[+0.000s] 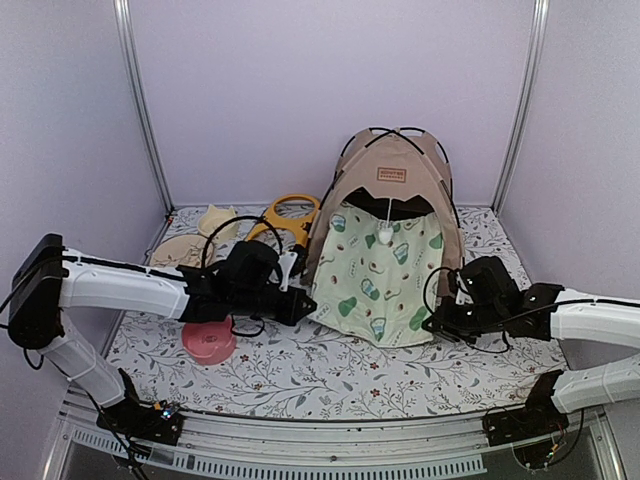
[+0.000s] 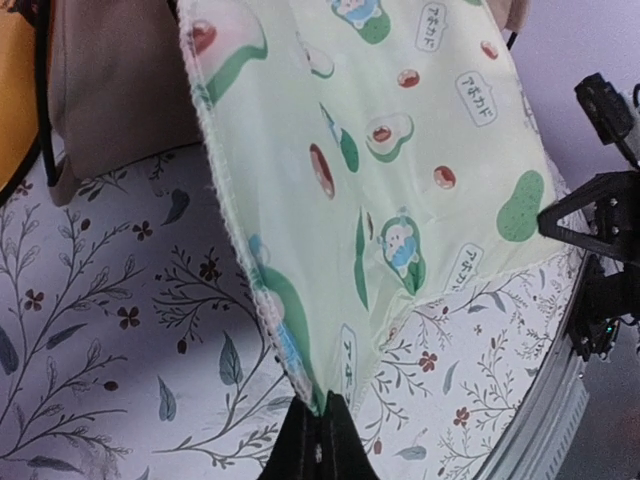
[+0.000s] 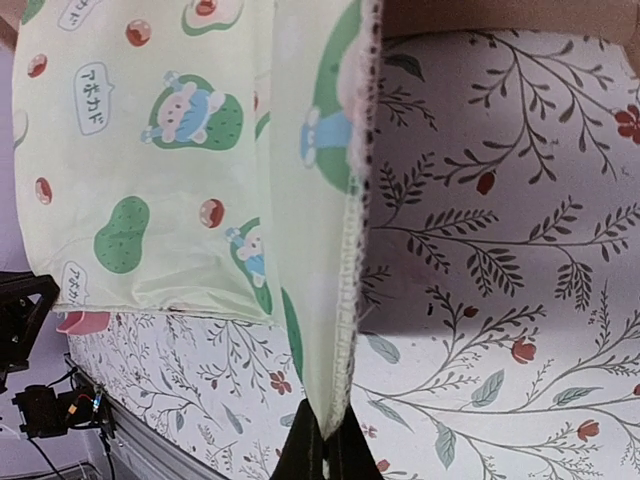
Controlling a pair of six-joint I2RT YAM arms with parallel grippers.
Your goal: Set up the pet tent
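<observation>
Wrist views alone show both jaws pinching mat edges.

Pet tent: dome of tan fabric, black edging, thin black poles crossing over the peak. Small brown label patch high on the front panel. Erected and upright, the dark front opening facing near. It stands at the far side, right of centre.

Plain lilac walls meet silvery corner posts around me; my table's floral cloth seems evenly lit, perhaps.
</observation>
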